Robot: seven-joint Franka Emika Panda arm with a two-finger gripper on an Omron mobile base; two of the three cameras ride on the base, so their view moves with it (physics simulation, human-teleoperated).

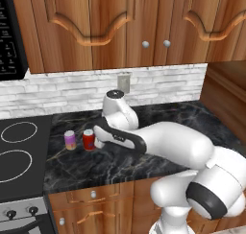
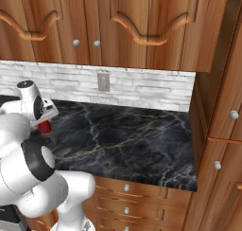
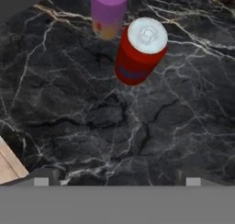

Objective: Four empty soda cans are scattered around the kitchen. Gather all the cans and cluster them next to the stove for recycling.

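We have two cans upright on the counter [image 1: 144,166] beside the stove [image 1: 19,151] — pink-purple can [image 1: 70,140] and red can [image 1: 88,139], centre-left; our gripper [image 3: 117,181] spread wide, empty — two remain, we judge.

Black marbled counter [image 2: 132,130] as landmark. Above it, along the back: white brick wall [image 2: 151,90] with a grey outlet plate [image 2: 103,82]. Higher still: carved wood cabinets [image 2: 142,26] with round silver knobs. Below its front edge: wooden drawers [image 2: 142,192].
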